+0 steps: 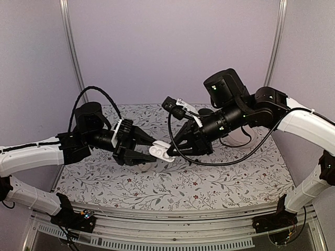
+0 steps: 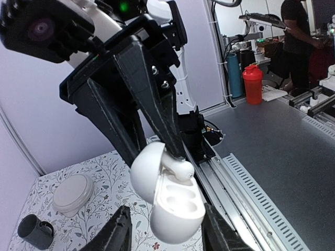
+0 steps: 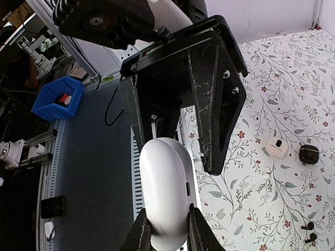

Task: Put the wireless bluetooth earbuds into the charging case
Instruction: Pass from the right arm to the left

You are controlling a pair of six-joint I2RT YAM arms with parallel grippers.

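Observation:
A white charging case (image 1: pixel 161 151) hangs above the table between both grippers, its lid swung open. My right gripper (image 3: pixel 166 230) is shut on the lid end of the case (image 3: pixel 165 183). In the left wrist view the base (image 2: pixel 178 212) shows two hollow wells. A white earbud (image 2: pixel 183 168) lies at the hinge end, just under a right fingertip; I cannot tell if it is seated. My left gripper (image 2: pixel 166 219) straddles the base: its right finger touches it, and a strip of table shows by the left finger. Two black earbuds (image 3: pixel 309 227) lie on the table.
On the floral tabletop (image 1: pixel 172 183) lie a round black case (image 3: pixel 309 154) and a small white case (image 3: pixel 276 148). A pale round disc (image 2: pixel 73 192) and a dark cup (image 2: pixel 34 231) sit further off. A metal rail (image 2: pixel 246 183) edges the table's near side.

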